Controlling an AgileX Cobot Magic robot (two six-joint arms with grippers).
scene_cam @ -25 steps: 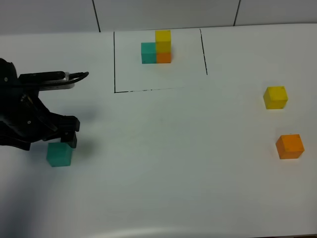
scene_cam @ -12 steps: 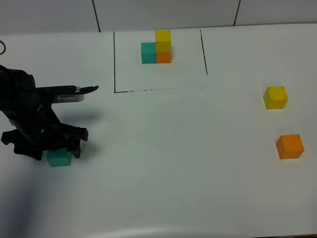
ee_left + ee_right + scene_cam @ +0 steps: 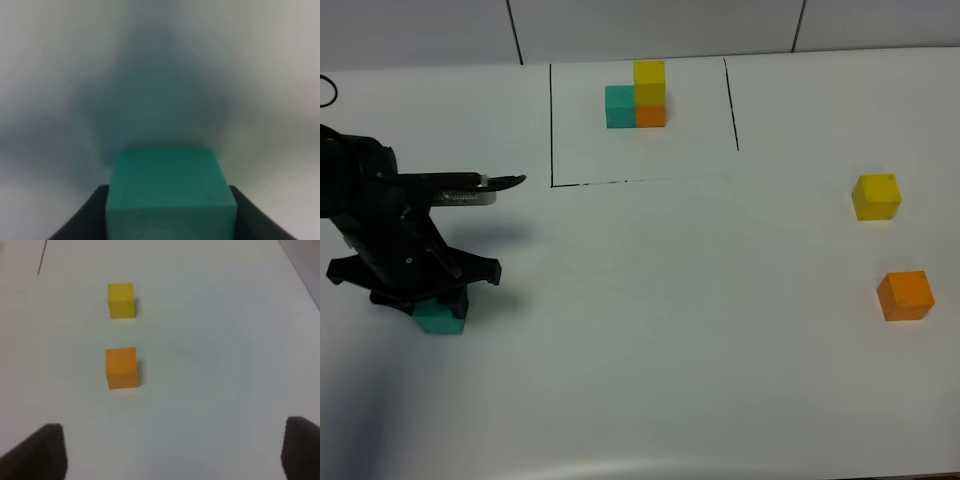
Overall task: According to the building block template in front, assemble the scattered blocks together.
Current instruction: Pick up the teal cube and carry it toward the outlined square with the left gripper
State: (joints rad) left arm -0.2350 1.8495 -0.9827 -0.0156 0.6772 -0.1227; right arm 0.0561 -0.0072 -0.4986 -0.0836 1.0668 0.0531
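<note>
Left claw [image 3: 438,302] has just dropped down and clamped shut on the teal cube [image 3: 440,321], well off to the near left of the template [image 3: 638,95], so the first grab looks done. Right claw [image 3: 172,452] hangs wide open and empty. The arm hides most of the teal cube from above, and the left wrist view is blurry
</note>
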